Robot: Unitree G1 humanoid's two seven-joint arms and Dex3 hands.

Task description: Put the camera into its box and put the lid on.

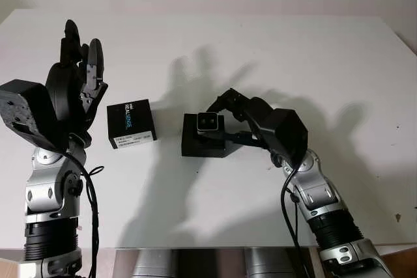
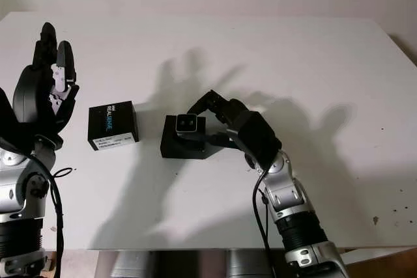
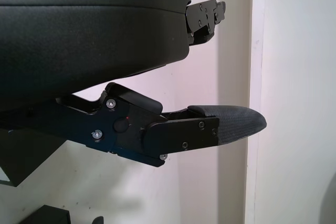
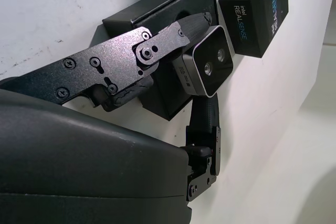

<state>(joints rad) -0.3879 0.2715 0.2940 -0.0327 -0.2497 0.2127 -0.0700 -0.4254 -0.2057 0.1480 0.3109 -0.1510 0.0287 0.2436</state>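
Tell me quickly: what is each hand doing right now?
Left hand: open, raised beside the lid.
Right hand: shut on the camera, over the box.

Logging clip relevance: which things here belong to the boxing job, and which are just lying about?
Job:
- camera, gripped by the right hand
- box, under the camera
- lid, left of the box
- left hand, raised, open

Lying about:
- nothing besides the table

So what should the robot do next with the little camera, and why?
Probably lower it into the box and let go: the right hand holds the camera just above the box. The lid waits beside it, and the left hand is open, raised.
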